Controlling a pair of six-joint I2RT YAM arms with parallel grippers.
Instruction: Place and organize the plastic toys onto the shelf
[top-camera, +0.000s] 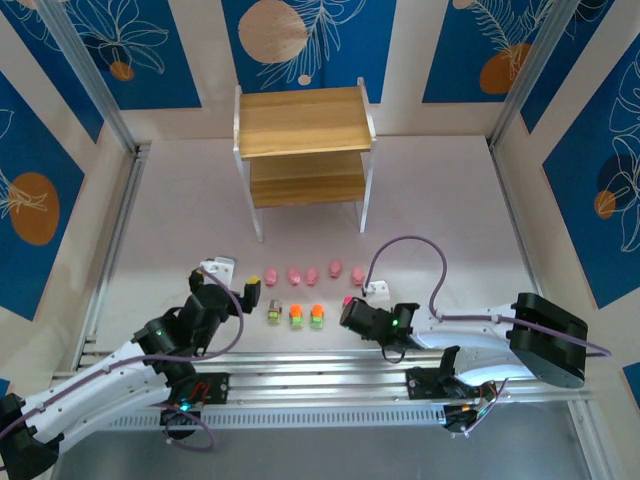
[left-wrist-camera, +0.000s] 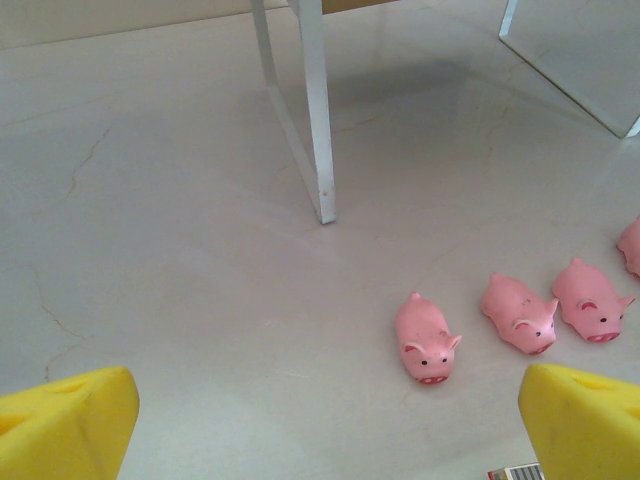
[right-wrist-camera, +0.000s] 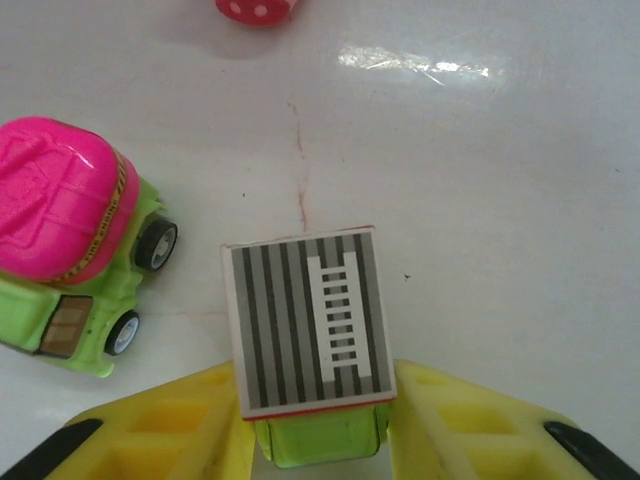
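Note:
Five pink pigs (top-camera: 312, 272) stand in a row in front of the shelf (top-camera: 305, 150); nearer lie a grey-topped truck (top-camera: 275, 316) and two orange-topped ones (top-camera: 306, 316). My right gripper (right-wrist-camera: 318, 430) is low on the table, its yellow fingers (right-wrist-camera: 190, 430) pressed against both sides of a green truck with a grey striped top (right-wrist-camera: 305, 325). A magenta-topped truck (right-wrist-camera: 70, 250) stands just to its left. My left gripper (left-wrist-camera: 325, 430) is open, with bare table between its pads (left-wrist-camera: 65, 420). The nearest pig (left-wrist-camera: 425, 340) lies ahead and right of it.
A white shelf leg (left-wrist-camera: 315, 110) stands ahead of the left gripper. Metal rails (top-camera: 330, 365) run along the near edge by the arm bases. Blue patterned walls enclose the white table (top-camera: 450, 220). Open floor lies left and right of the toy rows.

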